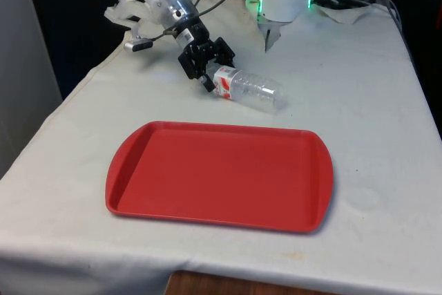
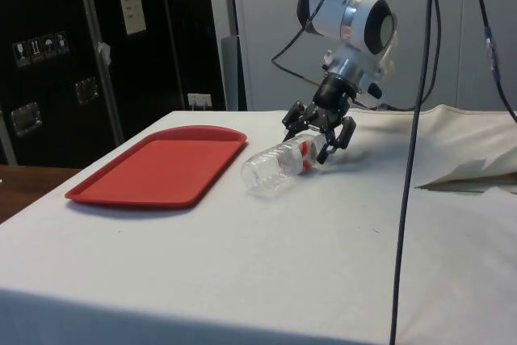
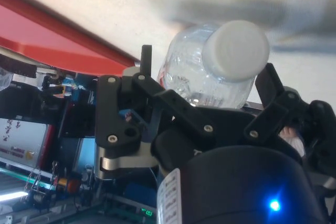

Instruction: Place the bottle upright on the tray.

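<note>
The table [image 1: 359,101] under its white cloth carries everything here. The red tray [image 1: 219,174] lies flat on it, just beside the gripper on the side away from the robot's base, and nothing stands in it. In the side view the tray [image 2: 161,166] sits near the bottle's bottom end but does not touch it.

The clear plastic bottle [image 1: 247,89] lies on its side on the cloth, with a red and white label near its neck. Its cap end points into the gripper and its bottom end points away from it, towards the tray's far corner. In the side view the bottle [image 2: 277,165] stretches out from the fingers towards the tray, resting on the cloth.

The black gripper [image 1: 210,68] comes down at a slant over the bottle's neck end, its fingers spread apart to either side of the neck. In the wrist view the white cap [image 3: 235,50] sits between the fingers of the gripper [image 3: 210,90]; I cannot tell whether the pads touch the plastic.
</note>
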Action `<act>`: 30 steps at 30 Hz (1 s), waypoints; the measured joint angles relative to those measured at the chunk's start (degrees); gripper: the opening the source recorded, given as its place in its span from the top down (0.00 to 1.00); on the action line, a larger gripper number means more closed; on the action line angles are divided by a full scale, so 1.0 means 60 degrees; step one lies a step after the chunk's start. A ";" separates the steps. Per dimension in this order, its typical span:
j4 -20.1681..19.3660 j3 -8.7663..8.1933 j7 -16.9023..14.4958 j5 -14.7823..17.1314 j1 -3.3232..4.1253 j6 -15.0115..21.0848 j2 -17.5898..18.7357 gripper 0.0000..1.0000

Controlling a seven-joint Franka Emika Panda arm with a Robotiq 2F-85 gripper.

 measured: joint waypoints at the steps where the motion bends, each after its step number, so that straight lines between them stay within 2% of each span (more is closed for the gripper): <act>1: 0.0000 0.0000 0.0000 0.0000 0.0000 0.0000 0.0000 0.00; 8: -0.0010 0.0000 0.0000 0.0000 0.0000 0.0000 0.0010 0.01; 10: -0.0010 0.0000 0.0000 0.0000 0.0000 0.0000 0.0019 0.10; 11: -0.0010 0.0000 0.0000 0.0000 0.0000 0.0000 0.0029 0.20; 13: -0.0010 0.0000 0.0000 0.0000 0.0000 0.0000 0.0038 0.30; 18: 0.0000 -0.0019 0.0000 0.0000 0.0000 -0.0057 0.0029 0.48; 19: 0.0000 -0.0019 0.0000 0.0000 0.0000 -0.0076 0.0029 0.48; 21: 0.0000 -0.0067 0.0000 -0.0010 0.0000 -0.0191 0.0029 0.56; 24: 0.0000 -0.0105 0.0000 -0.0010 0.0010 -0.0306 0.0019 0.61; 30: 0.0000 -0.0134 0.0000 -0.0010 0.0010 -0.0401 0.0010 0.66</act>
